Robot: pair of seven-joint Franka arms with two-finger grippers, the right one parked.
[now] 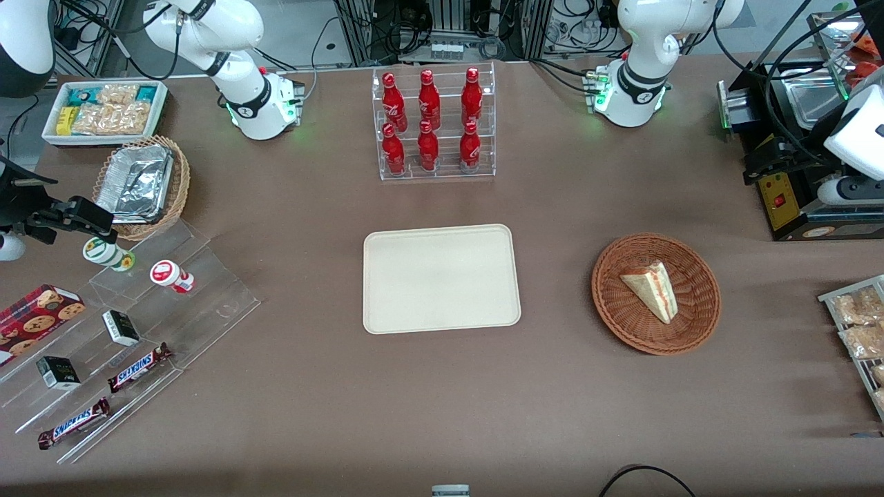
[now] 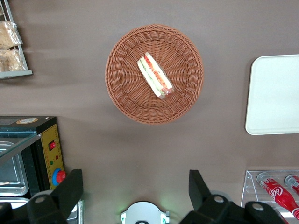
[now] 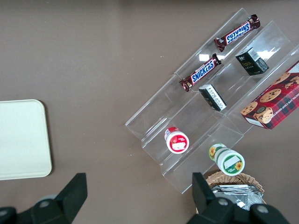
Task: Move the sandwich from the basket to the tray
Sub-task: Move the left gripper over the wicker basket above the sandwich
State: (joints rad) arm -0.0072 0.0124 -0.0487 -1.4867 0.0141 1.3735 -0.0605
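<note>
The sandwich (image 1: 651, 290) (image 2: 155, 75), a pale wedge with red and green filling, lies in the round reddish-brown basket (image 1: 697, 324) (image 2: 126, 98). Toward the parked arm's end from the basket, the cream tray (image 1: 440, 277) (image 2: 275, 95) sits flat with nothing on it. My gripper (image 1: 760, 164) (image 2: 135, 186) hangs high over the table toward the working arm's end, farther from the front camera than the basket and well apart from it. It is open, its black fingers (image 2: 70, 186) wide apart with only bare table between them.
A black machine with a red button (image 1: 787, 200) (image 2: 49, 149) stands beside the gripper. A wire rack of snack packets (image 1: 856, 324) (image 2: 9, 42) lies near the basket. A clear rack of red bottles (image 1: 435, 124) stands farther back than the tray.
</note>
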